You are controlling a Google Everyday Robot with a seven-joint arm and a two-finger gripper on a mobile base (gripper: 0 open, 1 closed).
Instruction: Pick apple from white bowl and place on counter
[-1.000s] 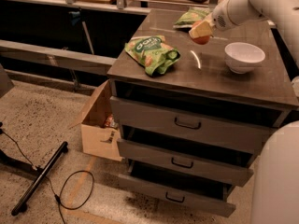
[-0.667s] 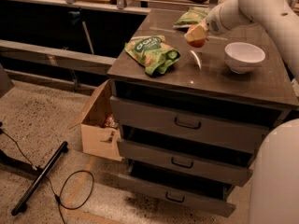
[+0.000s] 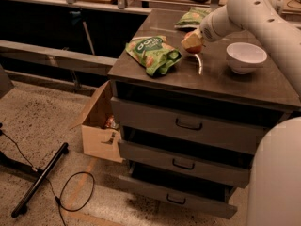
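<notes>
In the one camera view we see the arm reaching in from the upper right, with the gripper low over the middle of the counter and opening around the apple. The fruit sits at the very tip of the wrist, but we take it to be let go rather than carried. The apple is out of the bowl, which stands empty and upright to the right of it, near but not touching. We judge the lift to be done and the placing to be under way. A pale streak of reflection lies on the glossy top just under the apple, and from this angle we cannot be sure whether the fruit is clear of the surface or just meeting it. The spot makes sense: it lies between the bowl and the green bag near the left front corner, on bare counter where a round fruit can be set without nudging either. A second bag lies farther back, just behind the gripper. Below the top are the three drawers, and a cardboard box stands on the floor against the cabinet's left side. Being round, the apple may roll, so we would want it steady before the gripper moves away.
</notes>
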